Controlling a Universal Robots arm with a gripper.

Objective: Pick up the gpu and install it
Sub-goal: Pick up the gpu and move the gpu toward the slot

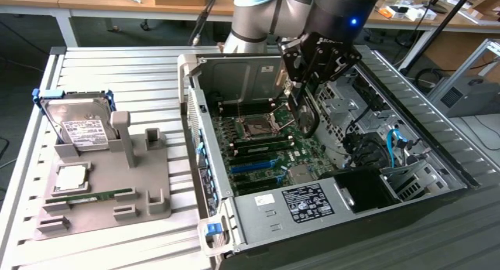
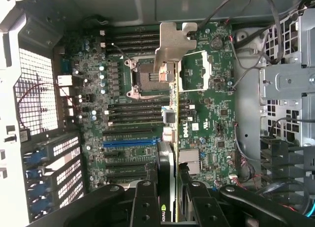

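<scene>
**Kid:** What is the big thing on the table (image 1: 117, 65)?

**Helper:** An open computer case (image 1: 258, 208). It lies along the table's edge at the exterior view's right. The robot arm (image 1: 266, 12) reaches down into it.

**Kid:** What does the gripper (image 2: 170, 210) hold?

**Helper:** The card (image 2: 166, 160). The jaws are clamped on it, one on each flat side. The card hangs on its edge above the green board (image 2: 216, 118), in the middle of the case. Its silver bracket (image 2: 173, 42) sticks out at the far end.

**Kid:** Which step is this?

**Helper:** I think the picking up is done and the putting in is not. The card sits in no slot yet. To go in, its bottom edge must line up with a long slot, like the blue slot (image 2: 130, 142).

**Kid:** Any words to read?

**Helper:** "DELL" (image 2: 180, 133) is on the board. There is a small mark (image 2: 164, 214) on the card that looks like NVIDIA's. The sticker (image 1: 306, 204) on the case is too small to read.
</scene>
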